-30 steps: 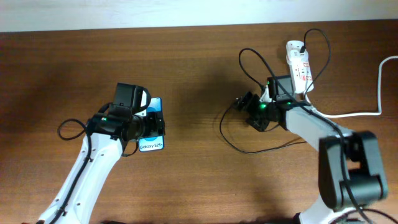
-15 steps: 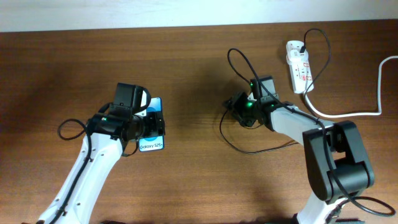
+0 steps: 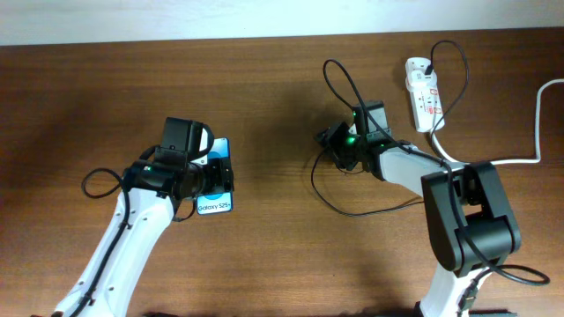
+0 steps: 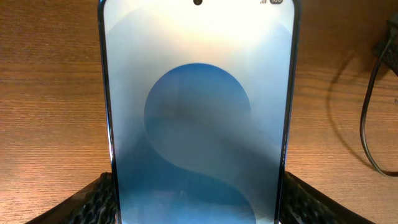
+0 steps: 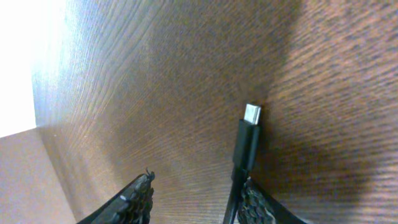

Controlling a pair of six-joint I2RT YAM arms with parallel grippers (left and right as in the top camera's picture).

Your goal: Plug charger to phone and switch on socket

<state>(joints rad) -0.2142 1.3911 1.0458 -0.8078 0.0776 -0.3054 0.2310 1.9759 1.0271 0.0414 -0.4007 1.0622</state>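
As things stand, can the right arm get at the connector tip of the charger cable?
Probably yes. The connector tip sits just ahead of the right end effector, its cable against one finger, and nothing covers it.

The left arm (image 3: 132, 233) comes up from the near edge of the desk, left of centre, and reaches toward the far edge. The left gripper (image 3: 214, 180) sits well above the desk, its fingers (image 4: 93, 199) pressed against both long sides of the phone (image 4: 196, 112). The right arm (image 3: 458, 220) stands near the near right corner, folds at the elbow and stretches leftward. The right gripper (image 3: 331, 146) points left and angles down at the desk, its fingers (image 5: 134, 199) apart.
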